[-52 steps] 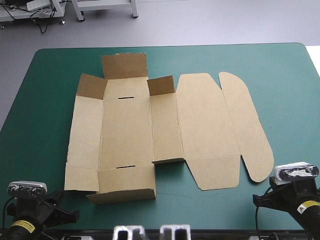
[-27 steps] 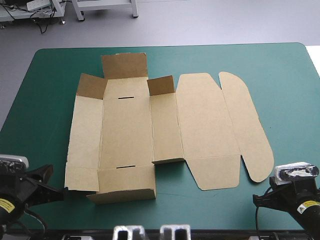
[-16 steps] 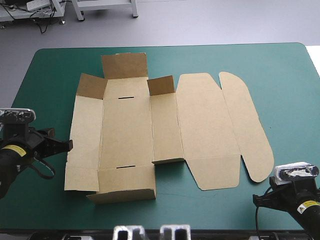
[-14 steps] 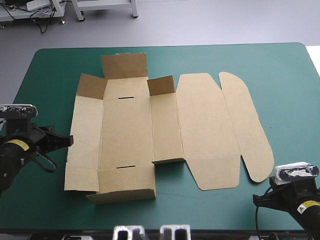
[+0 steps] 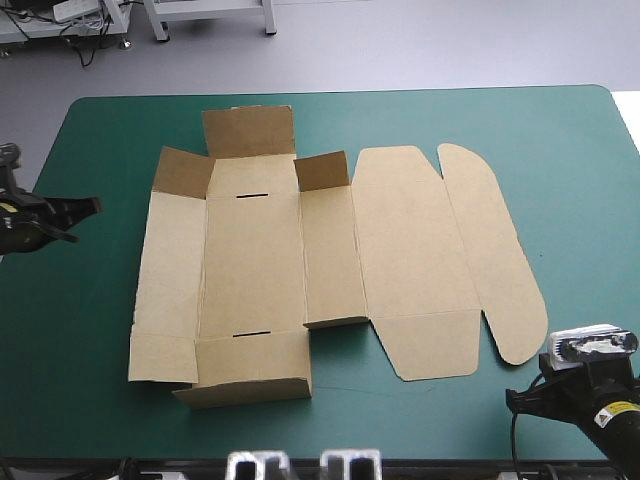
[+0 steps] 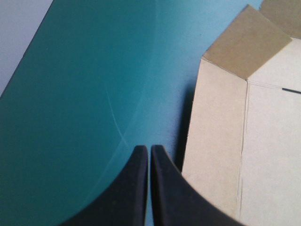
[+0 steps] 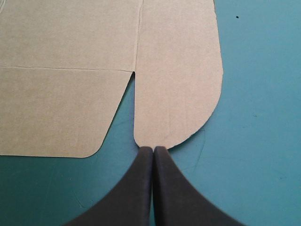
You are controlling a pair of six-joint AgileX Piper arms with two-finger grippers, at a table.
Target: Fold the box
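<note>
Brown box (image 5: 255,260) beside L tool (image 6: 149,148), just ahead of R tool (image 7: 153,149).

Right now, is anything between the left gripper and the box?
Nothing visible. Only bare teal-green cover lies between the shut left gripper and the box, at its left edge.

Box (image 5: 400,250), centre of high view: plain brown board, no print. Two thin dark slots (image 5: 254,195) on its mid panel. Raised flaps (image 5: 250,130), upper left, darker brown. Bench cover (image 5: 570,150) teal-green, plain, w/ faint pale scuff lines (image 6: 114,117). Left claw (image 6: 149,149) & right claw (image 7: 153,149) black.
</note>
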